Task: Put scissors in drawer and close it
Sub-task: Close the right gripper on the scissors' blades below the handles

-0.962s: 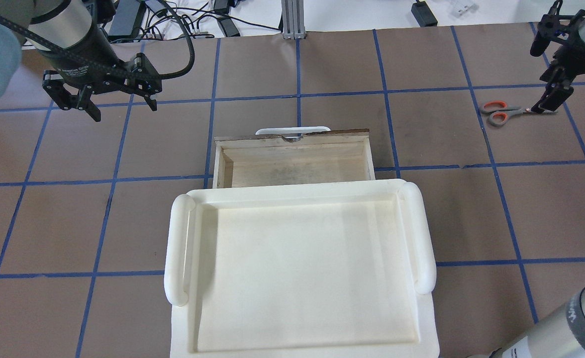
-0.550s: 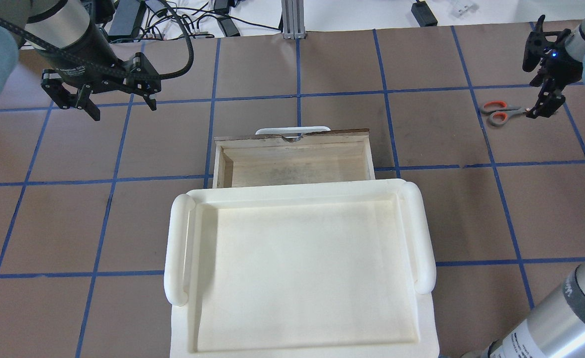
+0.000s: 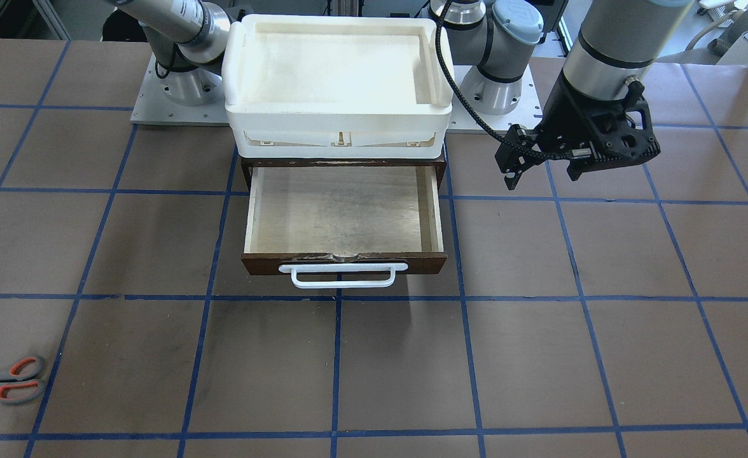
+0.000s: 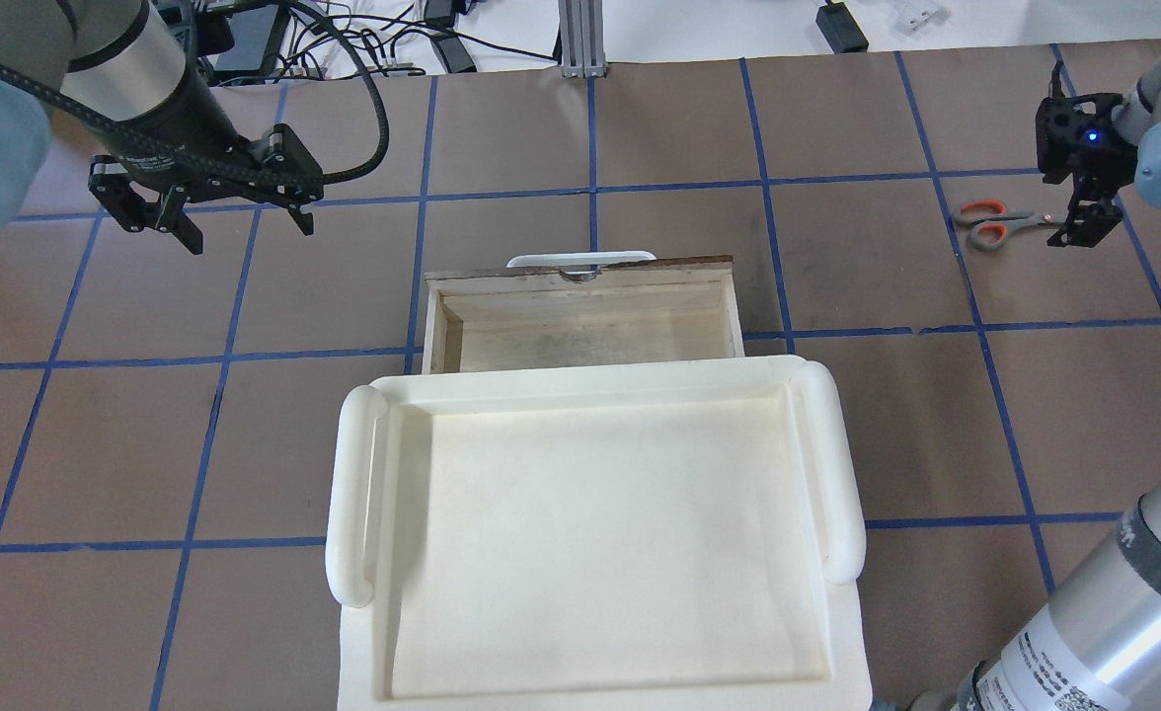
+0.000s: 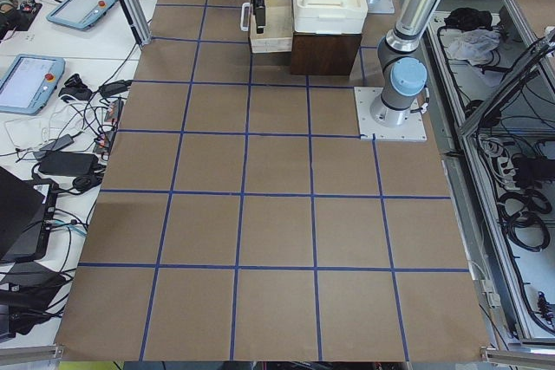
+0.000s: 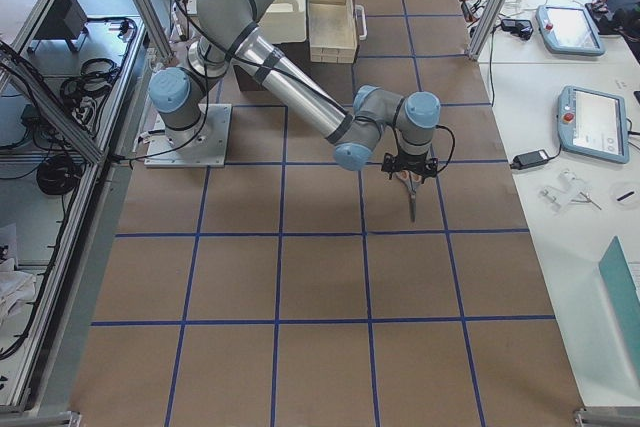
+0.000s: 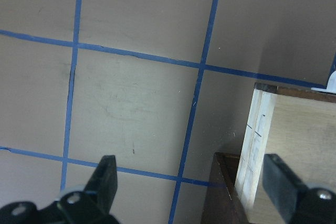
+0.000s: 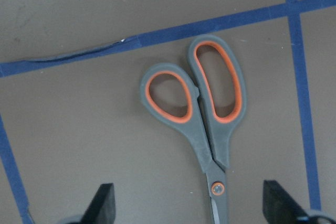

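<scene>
The scissors [image 4: 993, 222], grey handles lined orange, lie flat and closed on the brown table at the far right, also seen in the front view [image 3: 8, 381]. My right gripper [image 4: 1084, 222] hangs open over their blades. In the right wrist view the scissors [image 8: 205, 114] point down between the two fingers [image 8: 105, 205], and nothing is gripped. The drawer [image 4: 580, 278] stands pulled open and empty, its white handle [image 3: 342, 277] facing away from me. My left gripper [image 4: 245, 232] hovers open over bare table, left of the drawer [image 7: 262, 135].
A white plastic tray [image 4: 353, 494] sits on top of the dark cabinet that holds the drawer. Cables and power bricks [image 4: 344, 39] lie beyond the table's far edge. Blue tape lines grid the brown table.
My right wrist has turned and shifted a little over the scissors' blade end. The left gripper has drifted slightly. The scissors and the drawer have not moved.
</scene>
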Tool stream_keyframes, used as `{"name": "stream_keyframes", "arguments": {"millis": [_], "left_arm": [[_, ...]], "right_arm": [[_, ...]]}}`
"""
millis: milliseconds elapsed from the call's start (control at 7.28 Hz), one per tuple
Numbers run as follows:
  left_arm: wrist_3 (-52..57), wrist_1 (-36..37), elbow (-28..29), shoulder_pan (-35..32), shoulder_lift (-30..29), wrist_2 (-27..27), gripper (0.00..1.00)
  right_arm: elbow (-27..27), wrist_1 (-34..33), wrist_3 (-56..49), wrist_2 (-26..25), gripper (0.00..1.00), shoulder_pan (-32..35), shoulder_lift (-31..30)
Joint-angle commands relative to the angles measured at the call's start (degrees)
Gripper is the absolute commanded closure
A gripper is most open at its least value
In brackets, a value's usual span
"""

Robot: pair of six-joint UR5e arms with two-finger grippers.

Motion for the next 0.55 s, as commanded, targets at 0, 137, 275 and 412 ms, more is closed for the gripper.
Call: {"name": "stream_keyframes", "arguments": {"millis": [0,137,275,412], "left_arm": [[3.03,0.86,-0.37,0.12,0.01,0.19,0.0],[2.87,0.86,-0.37,0.12,0.01,0.19,0.0],[2.53,1.21,-0.37,0.12,0.01,0.1,0.0],[2.52,1.56,-0.37,0.12,0.01,0.1,0.0]], "right_arm": [[-0.27,-2.2,-2.85,0.25,0.02,-0.08,2.24],[-0.27,-2.21,-2.95,0.34,0.04,-0.16,2.6],[-0.62,-2.21,-3.39,0.34,0.04,-0.17,3.47],[-0.8,-2.38,-3.39,0.34,0.05,-0.17,4.09]]}}
